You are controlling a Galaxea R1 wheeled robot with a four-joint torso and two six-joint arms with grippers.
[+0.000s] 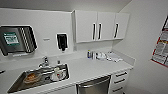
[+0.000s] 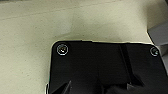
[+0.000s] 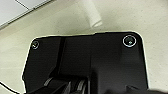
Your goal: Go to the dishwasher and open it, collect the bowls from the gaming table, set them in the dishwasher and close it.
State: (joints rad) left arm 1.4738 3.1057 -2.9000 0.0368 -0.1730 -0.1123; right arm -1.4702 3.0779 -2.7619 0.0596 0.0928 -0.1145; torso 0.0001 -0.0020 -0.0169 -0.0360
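While the dishwasher (image 1: 93,85) sits closed under the worktop (image 1: 87,68), right of the sink (image 1: 37,77) and left of the drawers (image 1: 120,81), we should square up to its handle before reaching. We cannot tell either end effector's state.

Left wrist plate (image 2: 100,67): wide, matte black, rounded corners. Round silver-ringed fitting (image 2: 62,49) at one corner, smaller one (image 2: 154,51) at the other. Angular black ribs along lower edge.

Right wrist plate (image 3: 100,62): same black, rounded outline. Large ringed fitting (image 3: 129,41) at one corner, small one (image 3: 35,45) opposite. Jointed bar (image 3: 58,60) alongside. Thin black cable (image 3: 7,88) at edge.
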